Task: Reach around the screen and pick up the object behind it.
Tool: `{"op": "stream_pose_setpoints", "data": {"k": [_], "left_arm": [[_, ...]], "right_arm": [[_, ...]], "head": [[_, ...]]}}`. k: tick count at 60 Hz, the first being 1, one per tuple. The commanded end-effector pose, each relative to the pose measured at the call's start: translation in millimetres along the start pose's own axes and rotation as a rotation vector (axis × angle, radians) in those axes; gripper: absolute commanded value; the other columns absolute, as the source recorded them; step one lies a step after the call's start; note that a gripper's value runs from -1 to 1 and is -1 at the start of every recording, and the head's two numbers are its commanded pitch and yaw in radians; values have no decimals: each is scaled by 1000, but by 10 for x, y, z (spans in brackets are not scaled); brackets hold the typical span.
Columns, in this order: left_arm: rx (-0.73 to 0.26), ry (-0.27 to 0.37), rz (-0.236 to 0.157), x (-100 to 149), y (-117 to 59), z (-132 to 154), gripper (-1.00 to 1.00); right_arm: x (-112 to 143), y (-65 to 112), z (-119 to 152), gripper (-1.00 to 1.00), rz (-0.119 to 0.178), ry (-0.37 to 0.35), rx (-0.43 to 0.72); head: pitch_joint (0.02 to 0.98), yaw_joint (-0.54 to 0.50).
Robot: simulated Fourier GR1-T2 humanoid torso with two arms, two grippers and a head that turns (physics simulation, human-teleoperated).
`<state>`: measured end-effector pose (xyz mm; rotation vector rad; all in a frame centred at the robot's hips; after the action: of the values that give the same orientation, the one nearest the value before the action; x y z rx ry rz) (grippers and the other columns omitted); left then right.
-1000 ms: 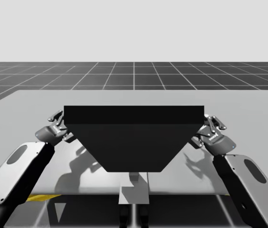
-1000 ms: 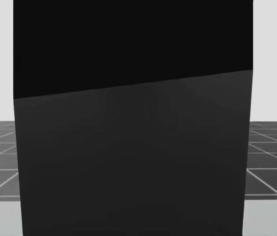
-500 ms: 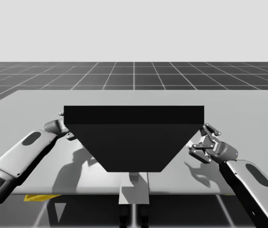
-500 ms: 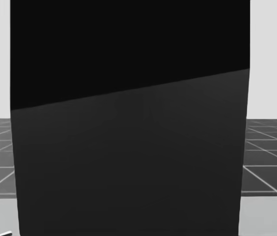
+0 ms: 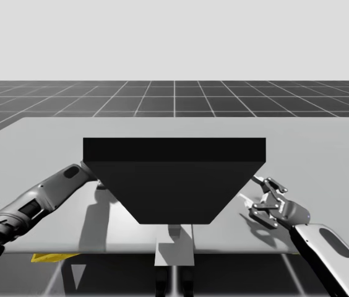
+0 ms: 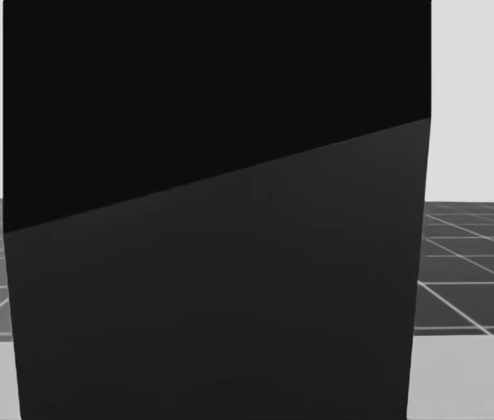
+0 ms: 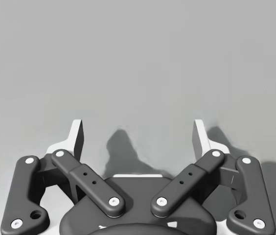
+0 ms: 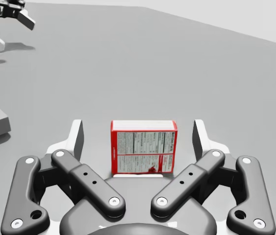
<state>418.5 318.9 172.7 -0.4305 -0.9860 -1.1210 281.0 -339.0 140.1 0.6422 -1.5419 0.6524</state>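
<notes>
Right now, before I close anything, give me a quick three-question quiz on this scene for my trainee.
1. True or false: my left fingers are open.
2. What stands between my right fingers: A a green can, B a red-and-white box, C nothing?
3. Fill in: in the high view the black screen stands ___ my left arm and my right arm.
Key: 1 true; 2 B; 3 between.

Grey table (image 7: pixel 138 58) flat under and ahead of left gripper (image 7: pixel 138 129). Dark grid floor (image 5: pixel 174 99) far ahead, past the table. Yellow patch (image 5: pixel 51 257) and grey post (image 5: pixel 174 253) below table's near edge.
</notes>
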Motion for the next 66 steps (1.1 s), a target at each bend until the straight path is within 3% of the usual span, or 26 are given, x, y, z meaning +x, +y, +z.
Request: {"op": "stream_pose_setpoints", "data": {"k": [1, 25, 45, 66], "left_arm": [[-77, -482, 21, 71, 18, -61, -1000], [-100, -471, 5, 42, 39, -135, -1000], [-108, -472, -15, 55, 41, -132, -1000], [-111, -522, -40, 133, 71, -147, -1000]], "right_arm": [[-103, -52, 68, -1000, -18, 11, -26], [-209, -196, -278, -1000, -26, 48, -10], [-345, -190, -548, -1000, -40, 96, 33], [-372, -171, -726, -1000, -54, 118, 47]], "head": [[171, -52], [181, -60], [189, -60], [194, -66]]}}
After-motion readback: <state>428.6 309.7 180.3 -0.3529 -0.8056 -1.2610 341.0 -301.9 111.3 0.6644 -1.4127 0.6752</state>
